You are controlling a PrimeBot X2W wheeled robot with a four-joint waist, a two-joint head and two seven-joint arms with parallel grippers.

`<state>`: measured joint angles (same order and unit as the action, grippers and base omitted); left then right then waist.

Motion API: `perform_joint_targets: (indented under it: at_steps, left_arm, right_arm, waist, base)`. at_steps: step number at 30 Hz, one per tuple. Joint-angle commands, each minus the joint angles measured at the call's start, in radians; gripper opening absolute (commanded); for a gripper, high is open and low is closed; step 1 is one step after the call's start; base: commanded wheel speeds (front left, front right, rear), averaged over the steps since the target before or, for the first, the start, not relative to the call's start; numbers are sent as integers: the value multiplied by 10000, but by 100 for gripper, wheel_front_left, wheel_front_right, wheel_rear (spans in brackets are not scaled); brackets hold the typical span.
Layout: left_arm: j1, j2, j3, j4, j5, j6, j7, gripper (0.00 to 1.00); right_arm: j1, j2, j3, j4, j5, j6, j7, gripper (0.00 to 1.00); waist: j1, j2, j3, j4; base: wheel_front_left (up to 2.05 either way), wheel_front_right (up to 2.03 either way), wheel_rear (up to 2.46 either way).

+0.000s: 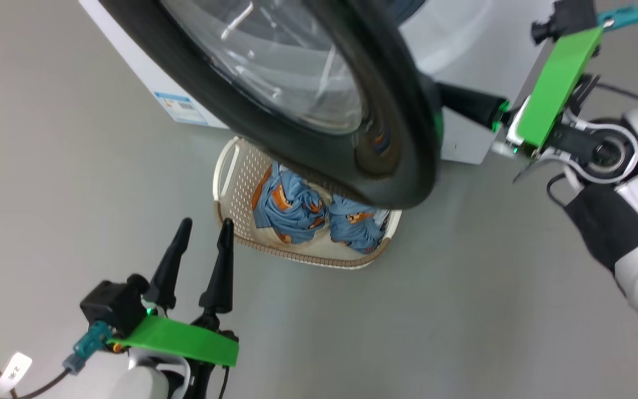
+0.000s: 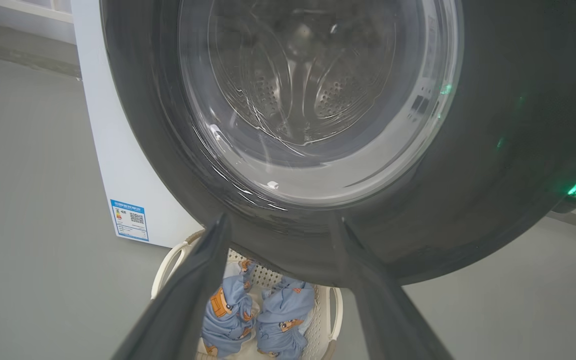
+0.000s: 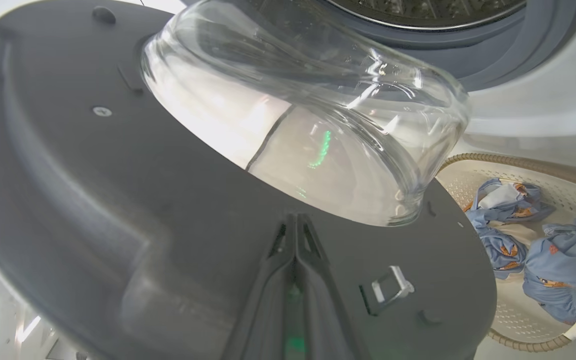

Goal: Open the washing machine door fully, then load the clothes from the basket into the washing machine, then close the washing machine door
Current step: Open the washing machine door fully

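Note:
The washing machine door [image 1: 402,138] stands partly open from the white washing machine [image 1: 463,50] and overhangs the basket [image 1: 241,205]. Two bundles of light blue clothes [image 1: 288,205] [image 1: 355,224] lie in the basket. My left gripper [image 1: 205,227] is open and empty, just left of the basket on the door's outer side. In the left wrist view its fingers [image 2: 203,285] frame the clothes [image 2: 228,315] below the black rim [image 2: 493,150]. My right gripper [image 3: 295,220] is shut, with its tips against the door's grey inner face [image 3: 118,200] below the glass bowl [image 3: 318,125]. The rim hides those tips in the head view.
A blue label sticker [image 1: 180,108] marks the machine's lower front. The steel drum [image 3: 418,7] and grey-blue seal [image 3: 493,50] show behind the door. A door latch hook [image 3: 388,290] sits right of my right fingers. Grey floor [image 1: 490,305] lies all around the basket.

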<state>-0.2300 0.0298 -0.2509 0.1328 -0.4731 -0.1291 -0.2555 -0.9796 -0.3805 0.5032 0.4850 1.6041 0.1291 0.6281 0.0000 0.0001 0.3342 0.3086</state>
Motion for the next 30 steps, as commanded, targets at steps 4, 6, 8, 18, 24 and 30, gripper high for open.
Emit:
perform_joint_targets:
  at_steps: [4,6,8,18,24,30]
  left_arm:
    - [291,204,423,-139,161,-16,-63,100]
    - [371,204,448,-142,184,-16,-63,100]
    - [423,204,436,-137,195,-16,-63,100]
    - [687,204,540,-168,264,-16,-63,100]
    - [818,204,564,-164,275,-16,-63,100]
    - [860,204,582,-185,256,-16,-63,100]
  right_arm:
    - [707,368,134,-657,62,16,129,0]
    - [931,478,175,-782,89,16,171,0]
    - [1129,567,212,-894,100,16,219,0]
    - [1984,1028,472,-1458,29,16,468,0]
    - [2288,1307,689,-1696,-25,16,648,0]
    - [2511,1662,930,-1921,-101,16,810,0]
  waist:
    - [0,-1,-519,-120]
    - [0,-1,-621,-113]
    - [0,-1,-710,-77]
    - [0,-1,-1046,208]
    - [0,-1,-1187,372]
    - [0,-1,-1257,553]
  base:
    - [0,0,0]
    - [0,0,0]
    - [0,0,0]
    - [0,0,0]
    - [0,0,0]
    - [0,0,0]
